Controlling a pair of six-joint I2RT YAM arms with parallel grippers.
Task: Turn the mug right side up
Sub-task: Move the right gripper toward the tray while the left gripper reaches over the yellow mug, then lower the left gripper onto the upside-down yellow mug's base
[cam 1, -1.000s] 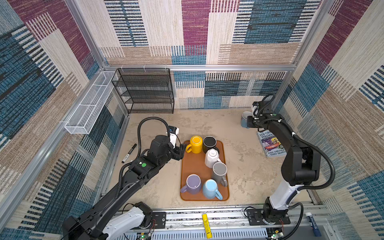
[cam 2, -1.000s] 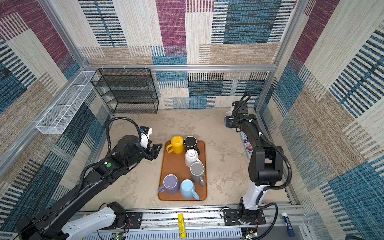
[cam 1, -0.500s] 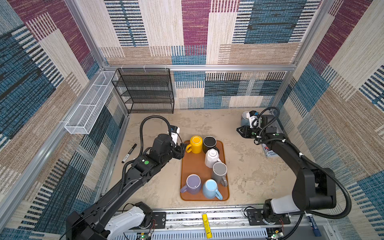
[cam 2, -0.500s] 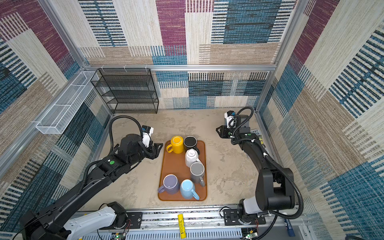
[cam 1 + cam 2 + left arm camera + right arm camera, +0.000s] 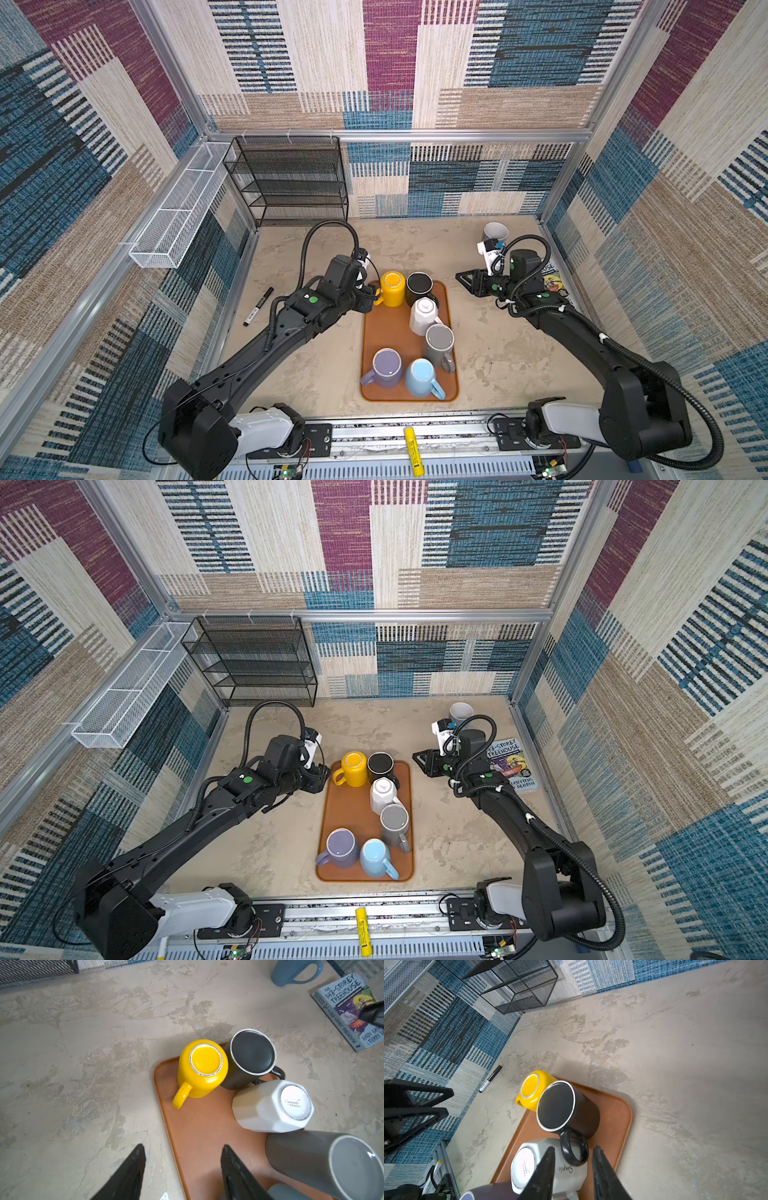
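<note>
Just ahead of the left fingers (image 5: 128, 1172), which stand half open and empty, the upside-down yellow mug (image 5: 202, 1068) sits on the brown tray (image 5: 199, 1136), its handle toward them. This looks like the approach; next comes closing on that handle. A black mug (image 5: 252, 1057) crowds it closely, and the right fingers (image 5: 544, 1176), slightly apart and empty, face that mug's handle.

mugs (image 5: 424, 316) crowd tray (image 5: 386, 332), open tabletop (image 5: 328, 374) either side

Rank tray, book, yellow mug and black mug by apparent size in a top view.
Largest: tray. Then book, partly behind the right arm. Yellow mug and black mug look alike; no ranking between them.
</note>
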